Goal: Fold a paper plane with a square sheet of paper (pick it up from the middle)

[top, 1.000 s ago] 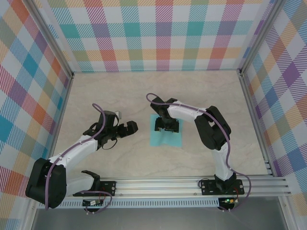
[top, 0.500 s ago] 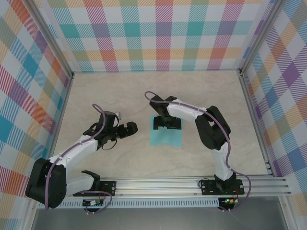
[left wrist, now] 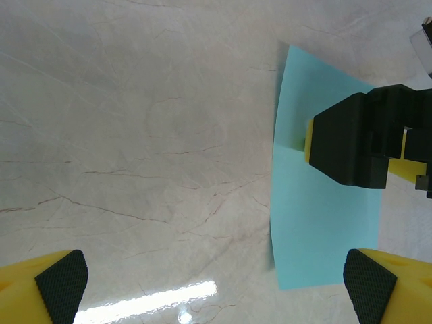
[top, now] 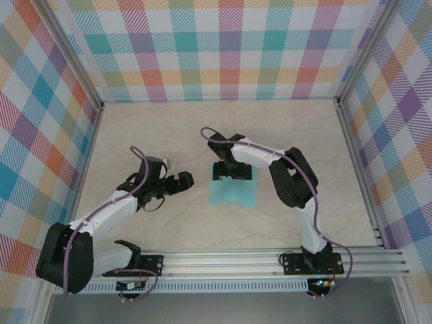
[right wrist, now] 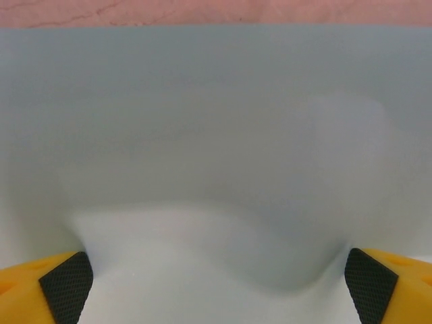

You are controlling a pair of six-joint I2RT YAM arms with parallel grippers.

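Square sheet of paper (top: 233, 194) — matt, smooth; table (left wrist: 135, 135) — glossy, marble-patterned.

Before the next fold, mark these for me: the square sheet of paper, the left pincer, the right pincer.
square sheet of paper (top: 233, 194), top view, bare near half.
left pincer (left wrist: 216, 287), left wrist view, midway between its open fingertips.
right pincer (right wrist: 216, 287), right wrist view, midway between its open fingertips.

Right claw (top: 233, 173) shifted toward far edge of square sheet of paper (top: 233, 194), jaws spread wider.
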